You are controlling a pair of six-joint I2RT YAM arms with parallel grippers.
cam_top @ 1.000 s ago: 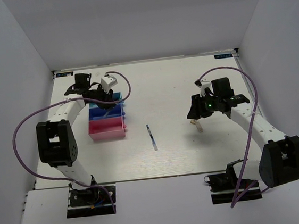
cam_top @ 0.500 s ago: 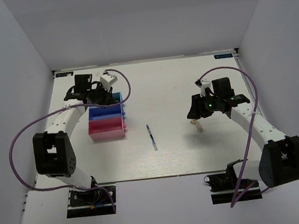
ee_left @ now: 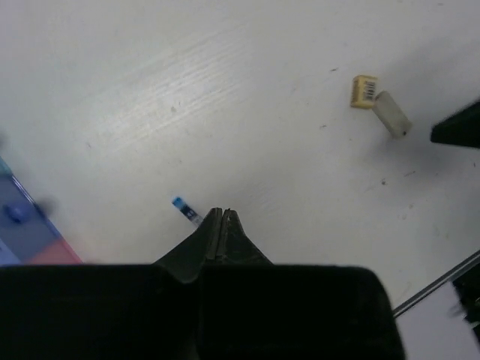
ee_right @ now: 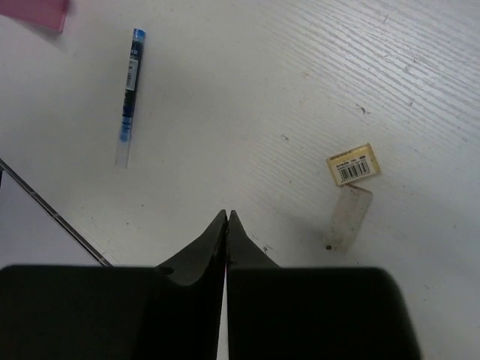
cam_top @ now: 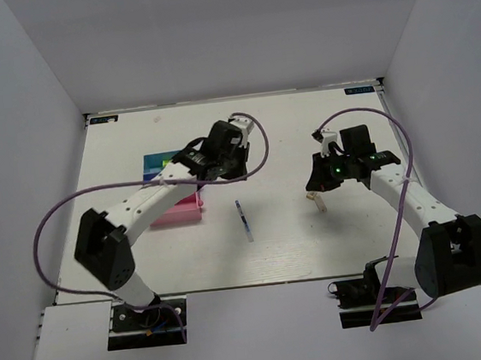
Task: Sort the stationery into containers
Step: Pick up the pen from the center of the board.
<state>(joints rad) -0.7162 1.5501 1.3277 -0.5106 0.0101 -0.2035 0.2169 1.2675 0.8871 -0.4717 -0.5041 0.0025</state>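
Observation:
A thin blue pen (cam_top: 244, 220) lies on the white table mid-way between the arms; it also shows in the right wrist view (ee_right: 129, 94). Only its tip (ee_left: 184, 208) shows beside my left fingers. The small cream piece (cam_top: 318, 199) with its barcoded sleeve (ee_right: 352, 163) lies just ahead of my right gripper (cam_top: 315, 182), which is shut and empty (ee_right: 226, 216). My left gripper (cam_top: 235, 172) is shut and empty (ee_left: 223, 212), above the pen's far end. The pink tray (cam_top: 178, 216) and light blue tray (cam_top: 154, 164) show; the dark blue tray is mostly under my left arm. I cannot make out the highlighters and green pen.
White walls close in the table at the back and both sides. The left arm's purple cable loops over the trays. A pink tray corner (ee_right: 34, 9) shows at the top left of the right wrist view. A blurred tray edge (ee_left: 22, 225) sits at the left wrist view's left border.
My left arm has swung from over the trays at the back left to the right, ending above the blue pen. My right arm has barely moved.

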